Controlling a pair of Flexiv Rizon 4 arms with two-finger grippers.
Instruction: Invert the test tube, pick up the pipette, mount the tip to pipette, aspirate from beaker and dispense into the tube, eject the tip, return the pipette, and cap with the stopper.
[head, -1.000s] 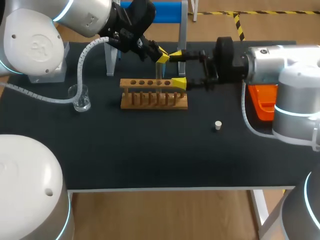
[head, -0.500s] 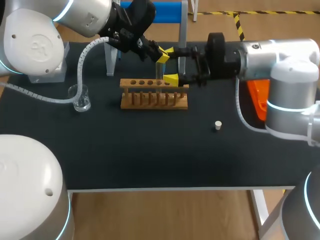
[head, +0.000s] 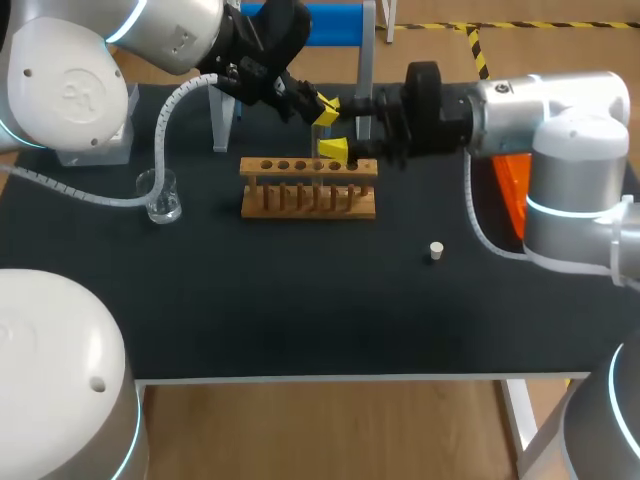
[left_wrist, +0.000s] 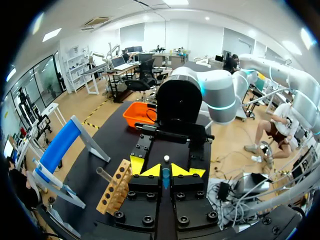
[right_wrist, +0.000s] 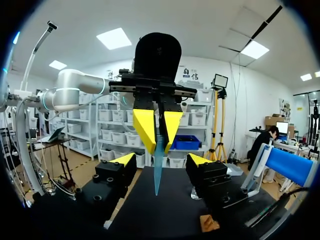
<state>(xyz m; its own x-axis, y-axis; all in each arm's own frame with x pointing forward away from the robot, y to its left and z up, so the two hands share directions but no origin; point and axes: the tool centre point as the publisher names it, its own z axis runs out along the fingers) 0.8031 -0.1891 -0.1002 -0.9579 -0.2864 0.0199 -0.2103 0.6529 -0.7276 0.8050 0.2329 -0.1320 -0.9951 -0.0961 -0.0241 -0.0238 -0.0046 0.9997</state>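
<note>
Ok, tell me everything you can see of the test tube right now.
The test tube is slim, clear and colourless, glass or plastic by its look. It stands about upright; what is pinched between the left gripper's yellow tips is a blue pipette tip. The right gripper is open, a finger on either side of the pipette tip, not touching it. The tube stands in a hole of the wooden rack.

Your left arm (head: 170, 30): comes in from the left rear corner, wrist tilted downward, left gripper (head: 322, 108) with both yellow fingers pressed from two sides onto a blue pipette tip (right_wrist: 158, 170). Your right arm (head: 550, 110): stretched level from the right side, right gripper (head: 340, 125) facing the left one. Its fingers are spread wide, one on either side of the pipette tip and apart from it.
</note>
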